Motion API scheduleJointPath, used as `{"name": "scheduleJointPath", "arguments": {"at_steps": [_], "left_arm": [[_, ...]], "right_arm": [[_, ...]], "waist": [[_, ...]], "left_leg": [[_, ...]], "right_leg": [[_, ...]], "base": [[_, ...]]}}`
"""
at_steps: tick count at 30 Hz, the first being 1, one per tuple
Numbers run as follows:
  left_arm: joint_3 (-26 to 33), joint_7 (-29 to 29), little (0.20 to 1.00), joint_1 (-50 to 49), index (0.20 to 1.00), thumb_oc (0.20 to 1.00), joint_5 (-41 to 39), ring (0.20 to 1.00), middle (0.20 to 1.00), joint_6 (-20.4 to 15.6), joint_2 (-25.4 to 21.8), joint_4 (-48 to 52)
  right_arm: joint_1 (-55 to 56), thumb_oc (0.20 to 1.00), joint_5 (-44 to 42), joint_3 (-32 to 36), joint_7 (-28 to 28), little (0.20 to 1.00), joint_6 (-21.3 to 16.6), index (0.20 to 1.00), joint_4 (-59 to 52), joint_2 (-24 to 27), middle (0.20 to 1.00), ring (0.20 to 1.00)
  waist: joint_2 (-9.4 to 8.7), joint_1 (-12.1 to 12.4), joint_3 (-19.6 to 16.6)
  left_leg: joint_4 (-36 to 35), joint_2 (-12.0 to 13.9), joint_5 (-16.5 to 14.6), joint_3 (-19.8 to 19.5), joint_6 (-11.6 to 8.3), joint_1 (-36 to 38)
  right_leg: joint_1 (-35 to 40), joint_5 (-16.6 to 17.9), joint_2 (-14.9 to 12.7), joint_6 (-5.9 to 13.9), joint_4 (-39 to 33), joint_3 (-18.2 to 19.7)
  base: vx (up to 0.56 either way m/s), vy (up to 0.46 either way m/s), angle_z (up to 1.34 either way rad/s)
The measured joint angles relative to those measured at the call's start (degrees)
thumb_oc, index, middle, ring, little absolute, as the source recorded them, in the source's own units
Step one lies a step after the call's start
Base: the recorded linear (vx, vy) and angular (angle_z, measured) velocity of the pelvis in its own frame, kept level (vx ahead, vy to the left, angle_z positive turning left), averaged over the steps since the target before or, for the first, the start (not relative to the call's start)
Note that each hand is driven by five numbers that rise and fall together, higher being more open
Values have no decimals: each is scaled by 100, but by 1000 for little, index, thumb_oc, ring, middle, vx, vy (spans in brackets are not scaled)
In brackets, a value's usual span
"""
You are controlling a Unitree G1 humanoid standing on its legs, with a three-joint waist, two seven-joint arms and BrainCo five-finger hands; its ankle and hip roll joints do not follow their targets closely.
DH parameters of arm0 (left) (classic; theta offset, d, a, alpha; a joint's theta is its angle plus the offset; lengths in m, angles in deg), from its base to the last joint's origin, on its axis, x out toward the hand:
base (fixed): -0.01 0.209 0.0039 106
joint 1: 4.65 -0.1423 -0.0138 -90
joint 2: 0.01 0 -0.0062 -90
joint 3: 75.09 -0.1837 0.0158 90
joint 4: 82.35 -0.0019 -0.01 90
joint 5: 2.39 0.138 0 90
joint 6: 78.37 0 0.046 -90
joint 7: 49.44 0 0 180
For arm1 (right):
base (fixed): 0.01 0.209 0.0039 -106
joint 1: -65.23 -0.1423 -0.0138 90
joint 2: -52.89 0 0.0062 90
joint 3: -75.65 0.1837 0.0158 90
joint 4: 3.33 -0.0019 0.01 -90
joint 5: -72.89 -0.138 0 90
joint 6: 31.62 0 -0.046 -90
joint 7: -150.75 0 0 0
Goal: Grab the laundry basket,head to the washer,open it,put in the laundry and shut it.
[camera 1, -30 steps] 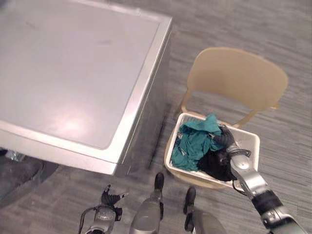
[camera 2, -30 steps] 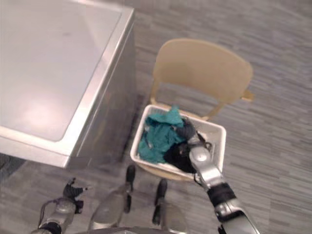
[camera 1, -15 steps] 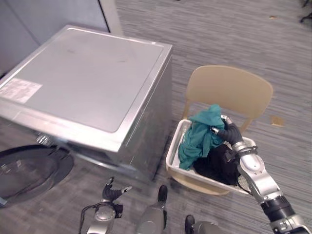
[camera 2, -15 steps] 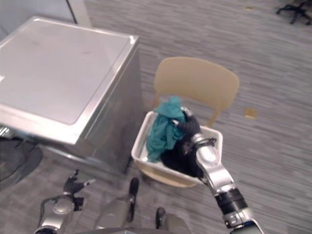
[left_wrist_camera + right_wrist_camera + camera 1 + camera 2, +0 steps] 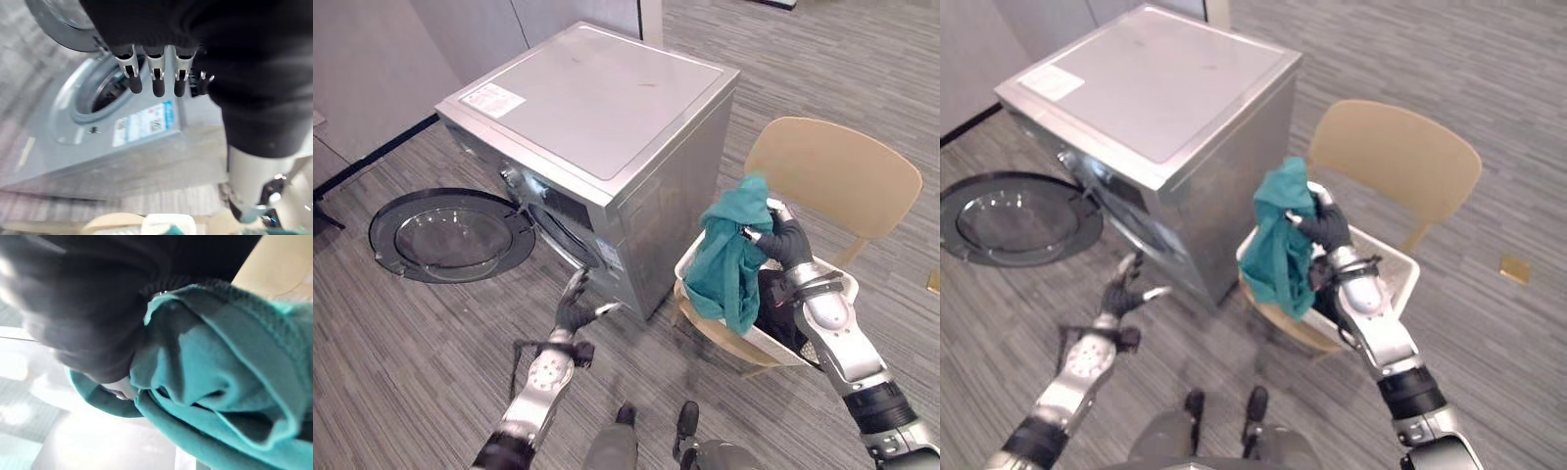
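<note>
My right hand (image 5: 787,243) is shut on a teal garment (image 5: 728,260), which hangs from it above the white laundry basket (image 5: 829,285). The cloth fills the space past the hand in the right wrist view as teal garment (image 5: 230,377). A dark garment (image 5: 781,311) lies in the basket. The basket rests on a tan chair (image 5: 832,178). To the left stands the silver washer (image 5: 597,113) with its round door (image 5: 450,235) swung open and lying low by the floor. My left hand (image 5: 574,311) hovers open in front of the washer, its fingers (image 5: 153,78) straight toward the drum opening (image 5: 105,93).
Grey striped carpet surrounds everything. A grey wall with a dark baseboard (image 5: 372,157) runs behind the washer at the left. A small tan patch (image 5: 1514,269) lies on the floor right of the chair.
The camera has swung left, bringing the washer's open door into sight. My right hand has lifted the teal garment higher out of the basket. My left hand has risen toward the washer front.
</note>
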Motion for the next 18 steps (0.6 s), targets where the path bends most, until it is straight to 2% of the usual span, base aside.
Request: {"name": "scheduleJointPath", "arguments": {"at_steps": [2, 3, 5, 10, 13, 14, 15, 18], "left_arm": [[-262, 33, 1000, 174, 1000, 1000, 53, 1000, 1000, -96, 70, 130], [-503, 22, 1000, 307, 1000, 1000, 60, 1000, 1000, -21, 88, 171], [-956, 37, 1000, 668, 1000, 1000, 219, 1000, 1000, 19, 211, 173], [-1171, -103, 1000, 826, 1000, 1000, 241, 1000, 1000, 33, 298, 170], [-1239, -280, 1000, 969, 1000, 1000, 254, 1000, 1000, 62, 261, 146], [-1288, -378, 244, 1124, 244, 244, 277, 244, 244, 84, 265, 36], [-1325, -465, 200, 1301, 200, 200, 392, 200, 200, 100, 287, -107], [-1263, -646, 200, 1450, 200, 200, 474, 200, 200, 105, 262, -177]], "right_arm": [[-255, 200, -7, -105, 22, 200, -66, 200, -84, -48, 200, 200], [-353, 200, -60, -151, -6, 200, -41, 200, -147, -58, 200, 200], [-847, 200, -194, -763, 4, 200, -21, 200, -338, -155, 200, 200], [-952, 200, -288, -1163, -4, 200, -114, 200, -464, -590, 200, 200], [-968, 200, -456, -1260, -26, 200, -114, 200, -461, -727, 200, 200], [-1017, 200, -504, -1335, -65, 200, -115, 200, -456, -758, 200, 200], [-1056, 200, -532, -1435, -96, 200, -113, 200, -448, -800, 200, 200], [-956, 200, -742, -1501, -111, 200, -120, 200, -416, -959, 200, 200]], "waist": [[15, -72, -9], [50, -127, -37], [-21, -129, -170], [-86, -127, -537], [-151, -101, -625], [-145, -90, -629], [-143, -90, -637], [-142, -101, -649]], "left_leg": [[-615, -7, 108, -7, 179, 366], [-750, -77, 193, -67, 348, 411], [-921, -275, 330, -7, 519, 501], [-927, -474, 389, 10, 669, 509], [-922, -550, 417, 6, 691, 538], [-921, -563, 424, 9, 692, 536], [-921, -581, 424, 12, 692, 543], [-922, -596, 418, 57, 688, 579]], "right_leg": [[-85, 135, 91, 182, -103, 55], [-156, 192, 150, 249, -93, 81], [-203, 347, -29, 375, -82, 250], [-300, 376, -232, 417, 83, 354], [-310, 386, -295, 403, 112, 368], [-310, 408, -311, 396, 113, 376], [-309, 436, -321, 428, 104, 427], [-296, 445, -313, 440, 92, 528]], "base": [[45, 219, 12], [41, 313, -29], [10, 180, -31], [4, 85, 2], [-4, 74, 7], [-6, 27, 4], [-2, 51, -5], [17, 31, -14]]}}
